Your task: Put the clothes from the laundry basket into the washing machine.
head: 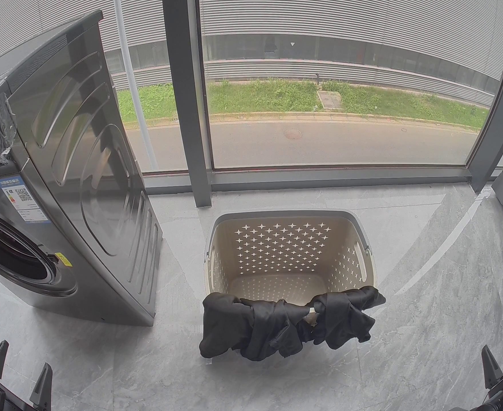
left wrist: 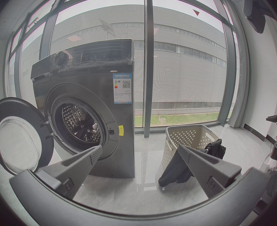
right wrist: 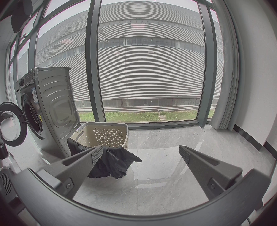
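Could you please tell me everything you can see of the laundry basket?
The laundry basket is a beige, plastic-looking tub with a grey rim, rounded corners, star-shaped holes through its walls and slot handles in the side walls. It stands upright on the pale marbled floor before the window, to the right of the washing machine and apart from it. Its bottom looks bare; black clothes hang over its near rim, spilling outside.

Black clothes [head: 286,323], cream star-perforated laundry basket [head: 288,241], dark grey washing machine [head: 86,166].
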Motion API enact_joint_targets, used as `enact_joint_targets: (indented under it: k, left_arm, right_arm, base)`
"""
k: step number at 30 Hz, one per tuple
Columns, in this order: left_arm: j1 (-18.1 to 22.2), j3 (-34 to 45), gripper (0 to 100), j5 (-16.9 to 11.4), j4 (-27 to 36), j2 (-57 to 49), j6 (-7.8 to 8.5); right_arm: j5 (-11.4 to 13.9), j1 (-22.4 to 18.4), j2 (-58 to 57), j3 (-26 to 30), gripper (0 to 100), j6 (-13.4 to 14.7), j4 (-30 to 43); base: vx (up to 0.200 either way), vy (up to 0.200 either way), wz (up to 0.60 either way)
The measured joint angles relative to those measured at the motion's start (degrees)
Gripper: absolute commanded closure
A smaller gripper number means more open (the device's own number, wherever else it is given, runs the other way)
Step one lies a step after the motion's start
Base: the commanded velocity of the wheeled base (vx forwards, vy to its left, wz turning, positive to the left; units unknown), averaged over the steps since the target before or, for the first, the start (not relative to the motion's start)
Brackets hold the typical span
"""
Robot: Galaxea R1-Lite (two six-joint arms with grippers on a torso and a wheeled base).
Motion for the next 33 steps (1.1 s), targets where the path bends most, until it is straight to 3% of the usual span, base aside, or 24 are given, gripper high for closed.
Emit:
enact_joint_targets:
  k: [20, 33]
  left_arm:
    - [0.0, 0.0, 0, 0.0, 0.0, 0.0, 0.0]
    - [0.0, 0.0, 0, 0.0, 0.0, 0.0, 0.04]
  right_arm:
    - [0.0, 0.0, 0.0, 0.0, 0, 0.0, 0.0]
    - [0.0, 0.0, 0.0, 0.0, 0, 0.0, 0.0]
  base:
    - [0.0, 0.0, 0.0]
    - [0.0, -0.185, 0.0]
